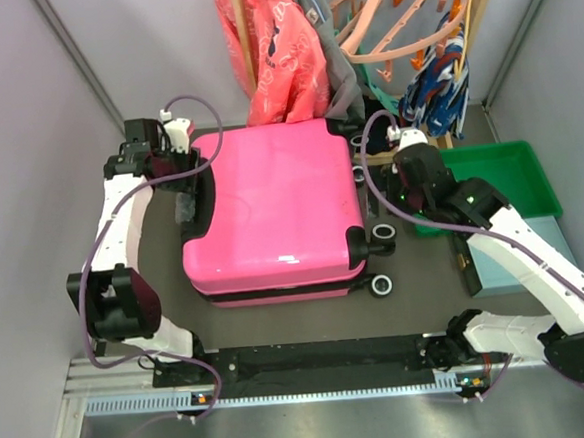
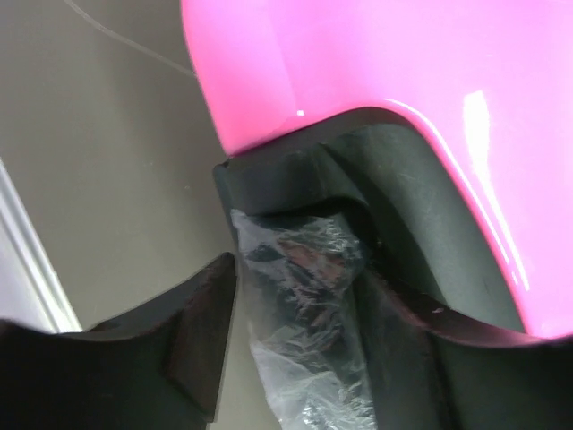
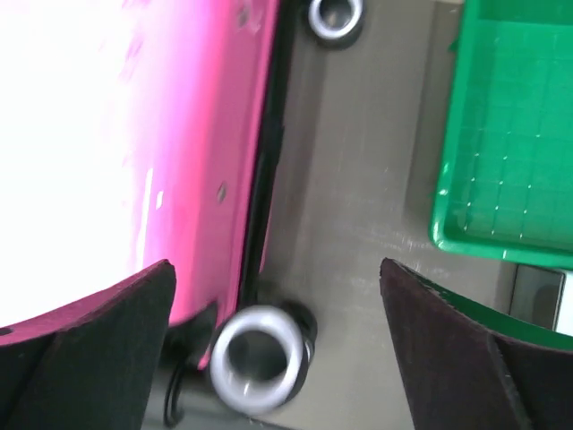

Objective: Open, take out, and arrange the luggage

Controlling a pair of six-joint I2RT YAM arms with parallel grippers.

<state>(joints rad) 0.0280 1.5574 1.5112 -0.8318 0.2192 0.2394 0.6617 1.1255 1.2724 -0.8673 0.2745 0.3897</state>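
A robot test cell in a lab, staged with props. Plain grey partition walls box in a dark table. In front of the luggage, an aluminium rail carries the left arm and right arm. Behind the luggage, clothes and plastic hangers hang on a wooden rack. A green plastic tray sits to its right.

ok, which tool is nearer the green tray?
Right. The right tool hovers between the luggage and the green tray; the left tool is at the luggage's opposite side.

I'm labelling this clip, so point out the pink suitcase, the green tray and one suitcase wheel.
pink suitcase (image 1: 271, 200): top view, middle of the upper shell.
green tray (image 1: 518, 176): top view, bare floor of the tray.
suitcase wheel (image 3: 258, 356): right wrist view, the wheel's silver hub.
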